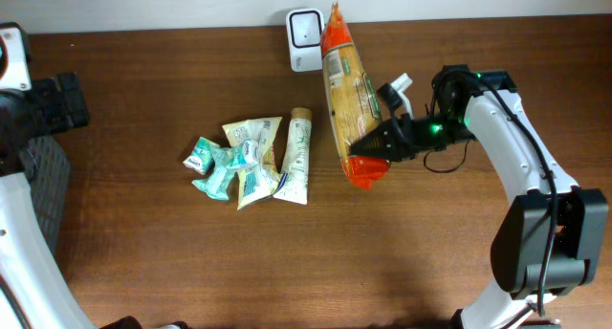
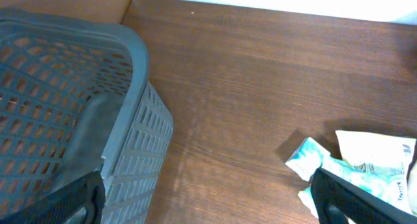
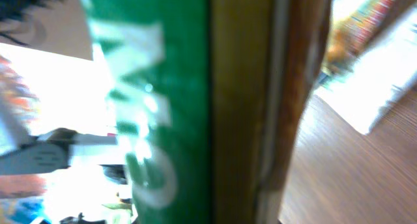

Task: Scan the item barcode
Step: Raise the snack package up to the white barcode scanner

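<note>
Brown wooden table [image 1: 191, 262] is carrying everything but the bag, with the scanner [image 1: 305, 28] standing at its far edge. The bag [image 1: 346, 80] is stretching from just right of the scanner toward the near side; it is lifted off the wood. The right gripper [image 1: 375, 145] is clenching the bag's end farthest from the scanner. The left gripper [image 2: 210, 199] is hanging released, well left of the scanner, beside a basket [image 2: 130, 61]. A tube and some crumpled packets are lying together in front of the scanner, slightly left.
</note>
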Robot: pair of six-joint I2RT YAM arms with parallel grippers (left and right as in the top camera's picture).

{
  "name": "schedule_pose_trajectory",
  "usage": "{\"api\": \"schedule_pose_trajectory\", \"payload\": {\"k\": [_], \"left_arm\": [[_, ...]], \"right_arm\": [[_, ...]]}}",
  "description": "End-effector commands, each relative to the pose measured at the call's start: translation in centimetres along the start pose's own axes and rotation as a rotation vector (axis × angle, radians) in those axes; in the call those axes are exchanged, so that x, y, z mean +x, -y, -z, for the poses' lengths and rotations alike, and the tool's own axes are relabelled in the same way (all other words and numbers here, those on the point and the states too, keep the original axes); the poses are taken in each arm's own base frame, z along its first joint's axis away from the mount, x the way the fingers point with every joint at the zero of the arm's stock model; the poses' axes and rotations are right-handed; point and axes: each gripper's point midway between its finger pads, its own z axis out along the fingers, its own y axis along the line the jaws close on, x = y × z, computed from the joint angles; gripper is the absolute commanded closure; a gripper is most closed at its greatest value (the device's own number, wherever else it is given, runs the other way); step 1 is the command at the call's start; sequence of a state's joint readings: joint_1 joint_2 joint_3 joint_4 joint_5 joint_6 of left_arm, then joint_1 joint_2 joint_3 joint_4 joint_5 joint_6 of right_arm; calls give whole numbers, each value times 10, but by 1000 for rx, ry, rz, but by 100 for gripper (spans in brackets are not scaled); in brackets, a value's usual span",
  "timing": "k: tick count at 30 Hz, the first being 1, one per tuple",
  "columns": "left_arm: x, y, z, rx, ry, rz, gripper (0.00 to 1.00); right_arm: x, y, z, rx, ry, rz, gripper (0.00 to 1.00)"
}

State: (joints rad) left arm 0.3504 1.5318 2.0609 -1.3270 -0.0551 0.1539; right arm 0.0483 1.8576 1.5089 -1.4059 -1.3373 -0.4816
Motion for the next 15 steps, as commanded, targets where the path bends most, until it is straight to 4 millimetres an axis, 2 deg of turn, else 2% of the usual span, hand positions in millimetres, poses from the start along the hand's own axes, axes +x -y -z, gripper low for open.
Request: {"api": "schedule_pose_trajectory", "payload": {"k": [1, 9, 12, 13, 15], "left_arm": [[-1, -1, 0, 6, 3, -8, 1], [-1, -1, 0, 6, 3, -8, 1], [-1, -1, 0, 6, 3, -8, 1], [-1, -1, 0, 6, 3, -8, 1], [-1, -1, 0, 6, 3, -8, 1]], "right_arm": [[-26, -60, 12, -181, 118, 135, 96], [-37, -78, 17, -170, 119, 173, 96], [-30, -53, 11, -14, 51, 101, 96], [-21, -29, 4, 149, -20, 47, 96], [-14, -7, 0, 358, -88, 8, 96]]}}
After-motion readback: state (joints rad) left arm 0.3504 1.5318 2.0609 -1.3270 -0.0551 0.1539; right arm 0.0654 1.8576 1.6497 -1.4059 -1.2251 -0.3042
